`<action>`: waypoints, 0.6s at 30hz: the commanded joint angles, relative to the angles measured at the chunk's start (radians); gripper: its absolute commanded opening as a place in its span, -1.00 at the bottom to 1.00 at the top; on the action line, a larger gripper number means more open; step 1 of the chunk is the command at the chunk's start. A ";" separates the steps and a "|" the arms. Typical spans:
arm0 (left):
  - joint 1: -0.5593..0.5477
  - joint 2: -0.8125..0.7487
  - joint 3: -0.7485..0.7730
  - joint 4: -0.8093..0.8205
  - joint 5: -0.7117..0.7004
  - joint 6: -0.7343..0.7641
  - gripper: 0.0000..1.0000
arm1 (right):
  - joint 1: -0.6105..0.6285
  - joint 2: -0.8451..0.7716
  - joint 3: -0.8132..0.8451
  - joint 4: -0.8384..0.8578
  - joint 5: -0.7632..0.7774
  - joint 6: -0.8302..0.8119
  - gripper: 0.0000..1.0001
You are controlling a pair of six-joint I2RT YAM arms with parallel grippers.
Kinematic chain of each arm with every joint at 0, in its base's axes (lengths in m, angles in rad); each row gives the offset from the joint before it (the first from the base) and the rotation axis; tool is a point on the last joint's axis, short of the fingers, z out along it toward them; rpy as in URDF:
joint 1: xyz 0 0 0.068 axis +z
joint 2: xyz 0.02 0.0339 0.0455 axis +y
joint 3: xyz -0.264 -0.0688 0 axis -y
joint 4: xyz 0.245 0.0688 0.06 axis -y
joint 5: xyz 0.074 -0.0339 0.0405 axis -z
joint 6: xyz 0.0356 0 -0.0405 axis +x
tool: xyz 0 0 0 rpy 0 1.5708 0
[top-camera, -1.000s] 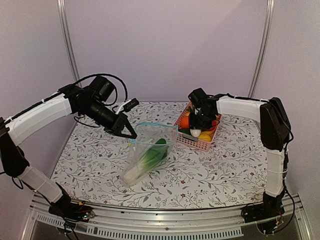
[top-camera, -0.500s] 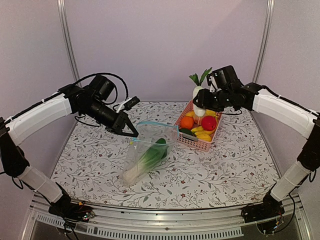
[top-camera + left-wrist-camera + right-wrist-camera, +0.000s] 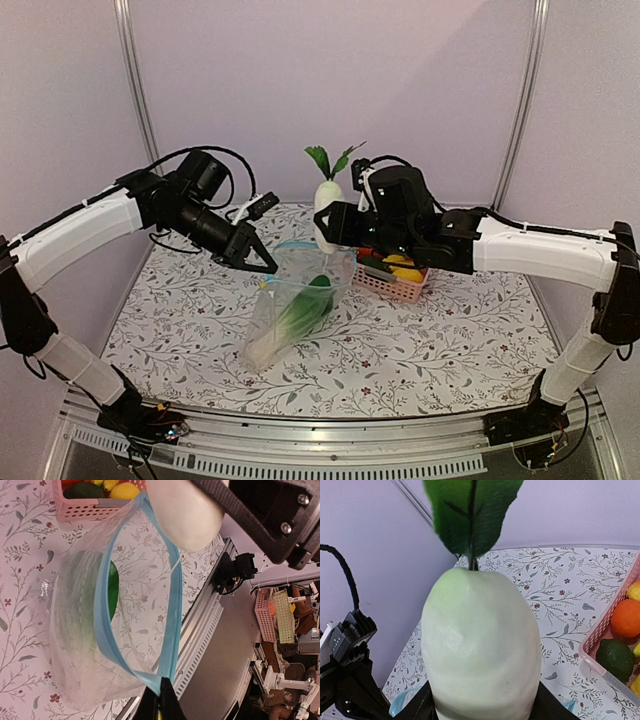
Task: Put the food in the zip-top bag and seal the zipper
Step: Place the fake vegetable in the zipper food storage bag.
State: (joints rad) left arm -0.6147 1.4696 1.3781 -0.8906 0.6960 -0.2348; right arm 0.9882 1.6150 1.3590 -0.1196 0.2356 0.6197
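Note:
The clear zip-top bag (image 3: 300,300) lies on the table with a white-stemmed green vegetable (image 3: 295,318) inside. My left gripper (image 3: 265,268) is shut on the light-blue zipper (image 3: 300,246) at one corner and holds the mouth up and open. In the left wrist view the zipper (image 3: 172,610) forms a loop above the black fingertips (image 3: 161,700). My right gripper (image 3: 335,228) is shut on a white radish (image 3: 327,200) with green leaves, upright just above the bag's far mouth edge. The radish (image 3: 480,645) fills the right wrist view, with the gripper (image 3: 482,712) clamped around its base.
A pink slatted basket (image 3: 400,285) stands right of the bag, holding an orange (image 3: 625,617), a dark green fruit (image 3: 615,657) and yellow pieces. The right arm crosses over the basket. The table's metal front rail (image 3: 200,630) runs near the bag.
The right arm lifted the radish out of the basket and carried it left, to above the bag's mouth. The left gripper and bag have stayed put.

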 commanded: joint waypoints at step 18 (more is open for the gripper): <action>0.016 -0.025 -0.024 0.078 0.024 -0.048 -1.00 | 0.191 0.044 -0.161 0.262 0.282 0.044 0.02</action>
State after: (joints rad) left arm -0.6144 1.4643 1.3605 -0.8459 0.7006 -0.2783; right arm 1.1645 1.6592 1.2259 0.1135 0.4690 0.6437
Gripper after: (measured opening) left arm 0.006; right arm 0.548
